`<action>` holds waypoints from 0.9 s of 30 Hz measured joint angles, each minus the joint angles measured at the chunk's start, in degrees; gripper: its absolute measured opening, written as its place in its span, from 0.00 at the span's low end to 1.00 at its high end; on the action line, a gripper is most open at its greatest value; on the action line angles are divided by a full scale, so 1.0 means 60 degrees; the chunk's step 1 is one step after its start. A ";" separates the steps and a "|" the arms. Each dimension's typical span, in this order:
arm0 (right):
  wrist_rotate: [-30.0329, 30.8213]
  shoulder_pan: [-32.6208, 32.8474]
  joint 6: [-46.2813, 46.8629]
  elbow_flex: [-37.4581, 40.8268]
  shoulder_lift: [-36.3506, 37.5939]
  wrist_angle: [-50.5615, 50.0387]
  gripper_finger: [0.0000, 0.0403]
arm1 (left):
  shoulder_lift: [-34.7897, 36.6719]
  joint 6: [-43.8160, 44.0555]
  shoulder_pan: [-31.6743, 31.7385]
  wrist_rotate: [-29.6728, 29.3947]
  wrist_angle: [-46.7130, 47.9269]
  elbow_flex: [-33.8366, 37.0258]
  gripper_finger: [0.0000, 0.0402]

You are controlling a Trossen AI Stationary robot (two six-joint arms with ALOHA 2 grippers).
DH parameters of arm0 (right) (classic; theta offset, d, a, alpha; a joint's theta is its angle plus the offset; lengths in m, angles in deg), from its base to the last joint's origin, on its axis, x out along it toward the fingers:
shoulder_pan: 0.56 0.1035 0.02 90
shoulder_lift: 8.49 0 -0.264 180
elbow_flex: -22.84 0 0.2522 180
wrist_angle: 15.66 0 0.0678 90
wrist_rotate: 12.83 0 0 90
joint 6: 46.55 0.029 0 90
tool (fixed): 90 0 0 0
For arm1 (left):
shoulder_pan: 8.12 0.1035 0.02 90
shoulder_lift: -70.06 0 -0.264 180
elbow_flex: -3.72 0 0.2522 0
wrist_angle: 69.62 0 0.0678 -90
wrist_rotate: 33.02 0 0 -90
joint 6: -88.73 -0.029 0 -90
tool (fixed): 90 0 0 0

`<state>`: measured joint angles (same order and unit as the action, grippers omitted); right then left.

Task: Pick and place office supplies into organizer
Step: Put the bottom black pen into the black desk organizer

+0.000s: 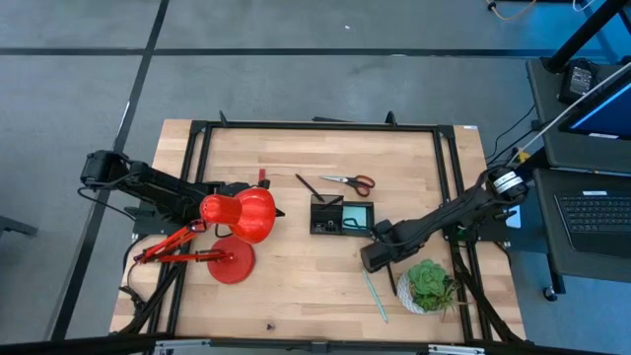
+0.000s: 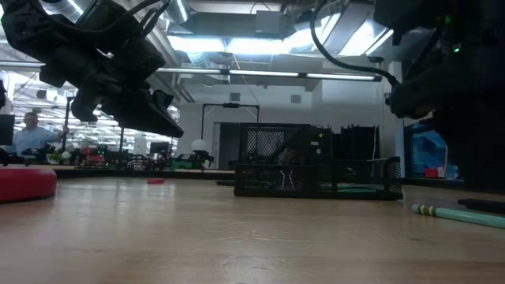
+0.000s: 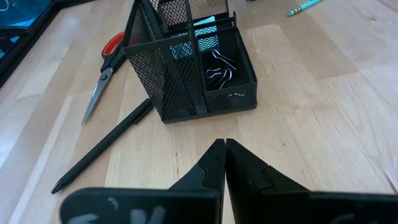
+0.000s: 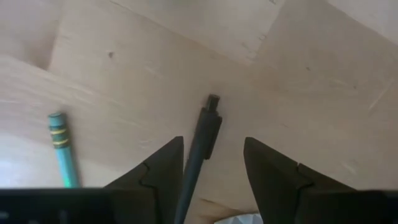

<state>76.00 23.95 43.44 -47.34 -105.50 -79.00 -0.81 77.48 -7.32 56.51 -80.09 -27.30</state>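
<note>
The black mesh organizer (image 1: 342,215) (image 3: 186,68) (image 2: 316,170) stands mid-table with a light-blue pad and metal clips inside. Red-handled scissors (image 1: 350,180) (image 3: 102,74) and a black pen (image 1: 311,185) (image 3: 99,149) lie flat beyond it. My right gripper (image 4: 211,168) (image 1: 378,254) is open, low over the table near the organizer's near right corner, with a second black pen (image 4: 204,134) lying between its fingers. A teal pencil (image 4: 61,149) (image 1: 375,291) (image 2: 458,213) lies beside it. My left gripper (image 3: 224,149) is shut, raised by the red lamp, and touches nothing. My right gripper comes from above with its open fingers on either side of the black pen, along its length. The pen lies flat on the table, nearer one finger (image 4: 163,168). I cannot tell whether that finger touches it.
A big red desk lamp (image 1: 237,217) stands on the table's left half, its base (image 2: 24,185) near the front. A potted plant (image 1: 429,284) sits at the near right, close to my right arm. Bare wood lies in front of the organizer. A person shows in the room far behind.
</note>
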 joint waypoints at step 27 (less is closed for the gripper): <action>-0.0870 -0.0470 -0.0074 0.0825 -0.0280 0.1569 0.42 | 0.0000 0.0000 0.0004 0.0000 0.0084 0.0000 0.01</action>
<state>70.78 21.13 43.00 -42.40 -107.18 -69.58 -0.81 77.48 -7.30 56.51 -79.59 -27.30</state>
